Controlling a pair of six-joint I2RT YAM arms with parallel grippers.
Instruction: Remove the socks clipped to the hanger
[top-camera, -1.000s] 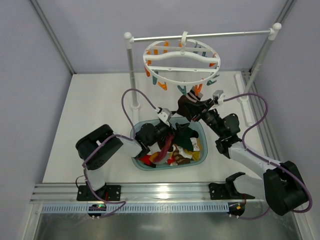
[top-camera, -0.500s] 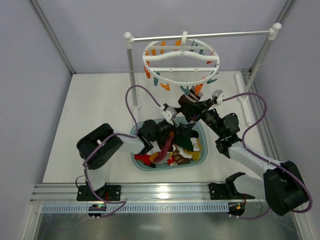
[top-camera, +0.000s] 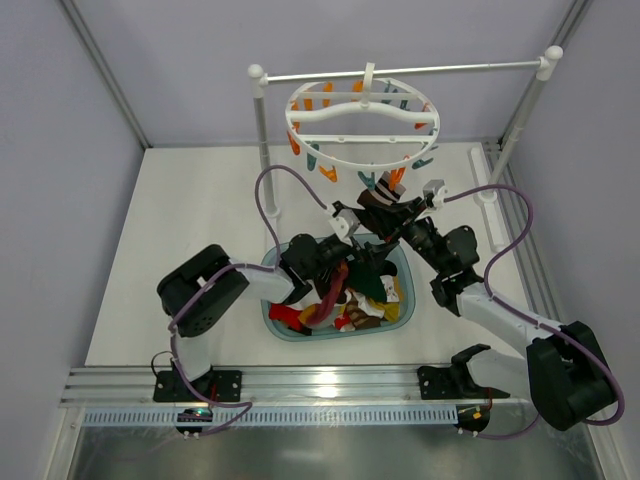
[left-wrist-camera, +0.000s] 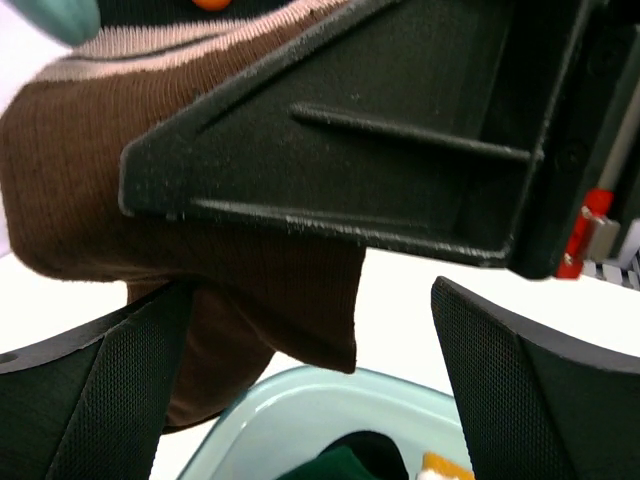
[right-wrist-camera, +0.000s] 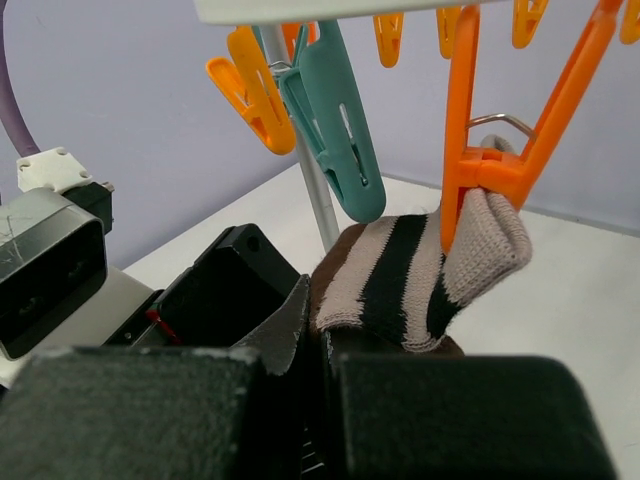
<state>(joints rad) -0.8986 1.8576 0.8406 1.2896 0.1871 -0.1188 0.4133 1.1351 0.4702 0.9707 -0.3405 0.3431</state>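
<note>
The white ring hanger (top-camera: 300, 118) hangs from the rail, orange and teal clips around its rim. One dark brown sock (top-camera: 382, 203) with a beige-and-black striped cuff (right-wrist-camera: 420, 275) hangs from an orange clip (right-wrist-camera: 490, 170). My right gripper (top-camera: 396, 224) is shut on the brown fabric just below the cuff (right-wrist-camera: 322, 330). My left gripper (top-camera: 350, 214) is open beside it. In the left wrist view its pads (left-wrist-camera: 90, 390) flank the sock's lower edge (left-wrist-camera: 280, 300) without touching, and the right gripper's black finger (left-wrist-camera: 400, 130) crosses in front.
A pale teal basket (top-camera: 409, 305) below both grippers holds several loose socks (top-camera: 340, 305); its rim (left-wrist-camera: 330, 395) shows in the left wrist view. The white two-post rail stand (top-camera: 262, 140) stands behind. A teal clip (right-wrist-camera: 335, 130) hangs empty next to the sock.
My left arm has risen out of the basket and moved right and back, up to the hanging sock, still open. The right gripper has held its grip, barely moving.
</note>
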